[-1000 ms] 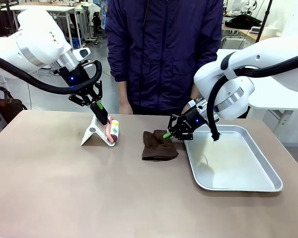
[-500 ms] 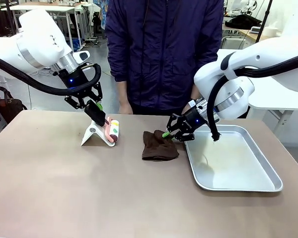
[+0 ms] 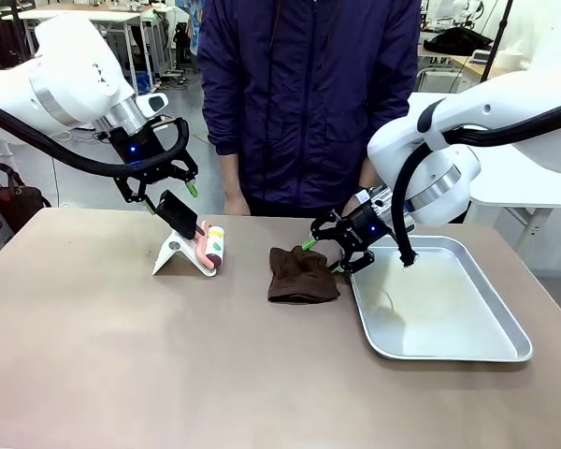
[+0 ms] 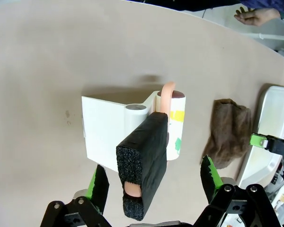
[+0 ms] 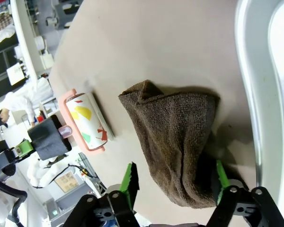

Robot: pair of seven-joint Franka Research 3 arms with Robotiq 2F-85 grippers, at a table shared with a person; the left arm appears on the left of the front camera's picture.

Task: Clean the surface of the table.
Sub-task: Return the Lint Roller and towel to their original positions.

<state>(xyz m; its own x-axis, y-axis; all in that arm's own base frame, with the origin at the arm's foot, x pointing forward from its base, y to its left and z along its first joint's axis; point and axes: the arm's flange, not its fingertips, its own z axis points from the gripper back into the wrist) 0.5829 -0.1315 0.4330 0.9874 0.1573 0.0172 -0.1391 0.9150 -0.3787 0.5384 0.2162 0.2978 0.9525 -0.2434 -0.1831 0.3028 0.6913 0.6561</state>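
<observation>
Green pads line both grippers, and both stand wide open with nothing held. The left gripper [image 3: 168,194] hangs just above a lint roller [image 3: 212,246] with a black foam handle [image 4: 143,163], which leans on a white stand [image 3: 175,251]. The right gripper [image 3: 323,256] hovers over a brown cloth [image 3: 301,275] at the cloth's right edge. The left wrist view looks down the foam handle between the two spread fingers [image 4: 99,185] and shows the roller's paper with yellow and green marks. The right wrist view shows the cloth's folds [image 5: 176,137] lying between its own fingers, and the roller's pink frame [image 5: 80,124] farther off. The table [image 3: 122,355] is smooth and brownish-grey, and it spreads out under both grippers. A shiny metal tray [image 3: 449,346] sits on it just beside the cloth. A person in a dark blue jacket [image 3: 309,94] stands at the far side. White tables [image 3: 75,17] show in the room behind.
</observation>
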